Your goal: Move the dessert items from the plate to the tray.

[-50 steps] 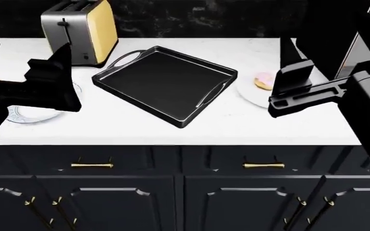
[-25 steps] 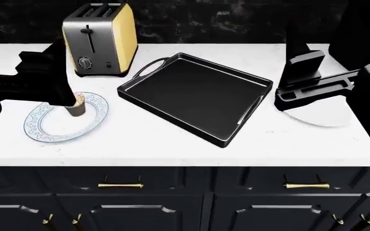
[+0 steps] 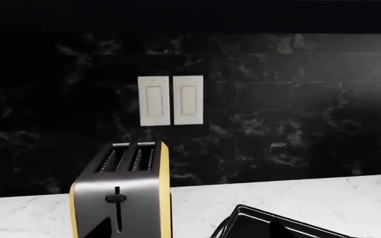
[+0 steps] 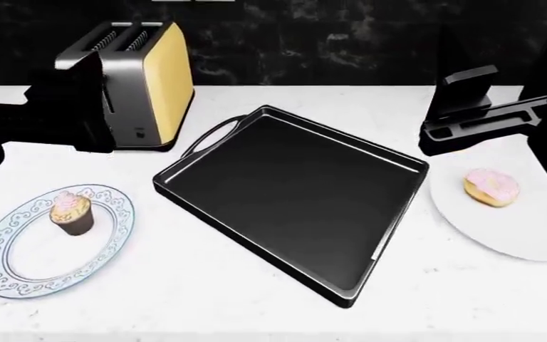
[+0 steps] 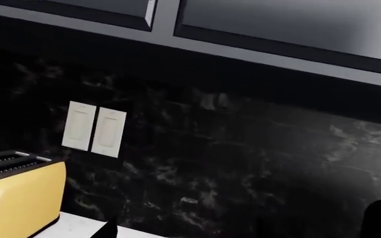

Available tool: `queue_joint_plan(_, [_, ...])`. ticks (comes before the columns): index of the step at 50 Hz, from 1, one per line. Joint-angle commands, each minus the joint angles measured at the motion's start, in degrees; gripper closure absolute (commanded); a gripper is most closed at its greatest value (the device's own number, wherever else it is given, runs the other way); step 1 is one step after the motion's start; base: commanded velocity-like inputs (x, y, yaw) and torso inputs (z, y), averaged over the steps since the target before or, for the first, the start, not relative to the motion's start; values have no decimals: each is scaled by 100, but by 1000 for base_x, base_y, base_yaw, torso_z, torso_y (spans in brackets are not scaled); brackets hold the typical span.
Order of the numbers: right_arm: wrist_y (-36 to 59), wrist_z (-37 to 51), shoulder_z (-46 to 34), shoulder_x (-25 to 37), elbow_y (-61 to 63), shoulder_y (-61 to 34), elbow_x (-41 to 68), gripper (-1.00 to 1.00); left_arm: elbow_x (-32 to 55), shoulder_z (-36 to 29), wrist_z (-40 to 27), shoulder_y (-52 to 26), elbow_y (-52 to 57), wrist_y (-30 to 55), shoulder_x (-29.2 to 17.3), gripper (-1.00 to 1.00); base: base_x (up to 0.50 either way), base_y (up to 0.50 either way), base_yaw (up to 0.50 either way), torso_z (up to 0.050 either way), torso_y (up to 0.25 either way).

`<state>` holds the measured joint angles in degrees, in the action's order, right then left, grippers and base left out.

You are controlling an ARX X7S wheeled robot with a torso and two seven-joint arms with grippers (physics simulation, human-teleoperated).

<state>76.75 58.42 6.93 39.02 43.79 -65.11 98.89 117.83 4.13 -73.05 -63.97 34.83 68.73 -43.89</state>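
Doughnut (image 4: 491,187) and cupcake (image 4: 70,212) on separate plates, both arms raised.

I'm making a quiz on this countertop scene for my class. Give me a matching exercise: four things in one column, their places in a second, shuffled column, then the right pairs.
Things:
1. cupcake
2. doughnut
3. toaster
4. tray

Places:
A. at the back of the counter, by the dark wall
B. on the plain white plate
C. in the middle of the counter, between the two plates
D. on the patterned glass plate

Pairs: 1-D, 2-B, 3-A, 4-C
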Motion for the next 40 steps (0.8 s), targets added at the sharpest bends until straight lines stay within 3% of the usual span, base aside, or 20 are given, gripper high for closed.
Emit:
queue_joint_plan(1, [-72,36,-9,108,25,26,44,-100,31,-65,6,-66,9,-76,-34,-100,434,0,0,0,0])
queue_joint_plan(23, [-168,21,-74,192,59,85,-13,-100,58,-196,-11,-147,40,-185,-114,-100,315,-48,0,0,1])
queue_joint_plan(36, [-180,16,-176,257,29,96,-21,-100,33,-168,25,-58,73,-240,-178,-100,42,0,0,0,0])
queue_joint_plan(40, [-292,350,-393,510,-430,22,617,-100,54,-177,27,-16,75,-268,-192,-100,0,0,0,0,0])
